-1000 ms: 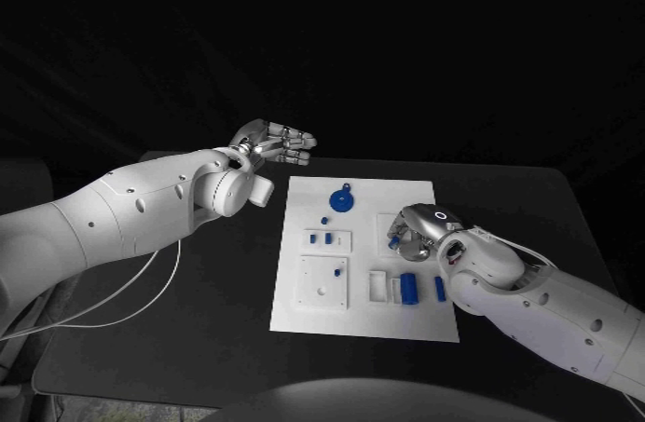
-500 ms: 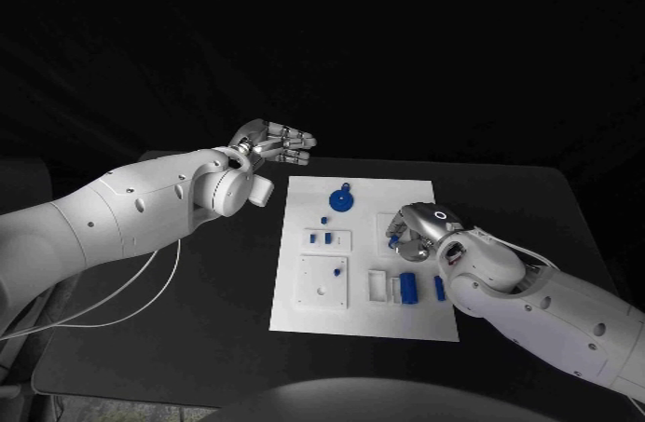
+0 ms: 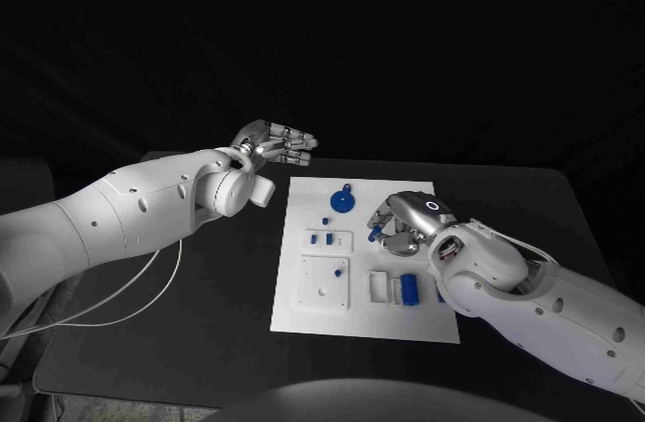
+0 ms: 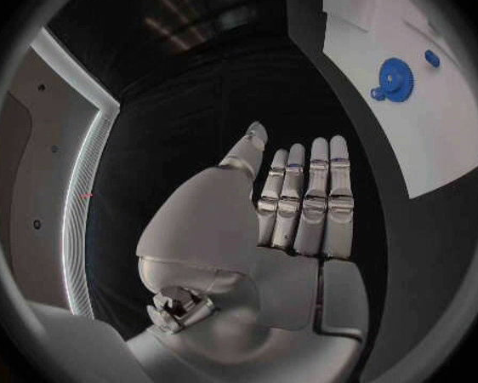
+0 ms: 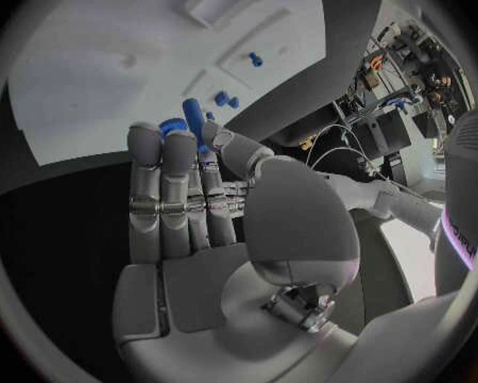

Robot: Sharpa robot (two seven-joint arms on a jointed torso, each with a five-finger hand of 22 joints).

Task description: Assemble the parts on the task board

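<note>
While the right hand hovers over the task board, it pinches a blue peg at its fingertips, long axis pointing toward the board. Left hand is farther off, beyond the board's far corner, fingers straight, holding nothing.

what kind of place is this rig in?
Likely a robotics lab test bench: a black table bearing a white task board with small blue parts, and in the right wrist view, cabled equipment racks behind.
</note>
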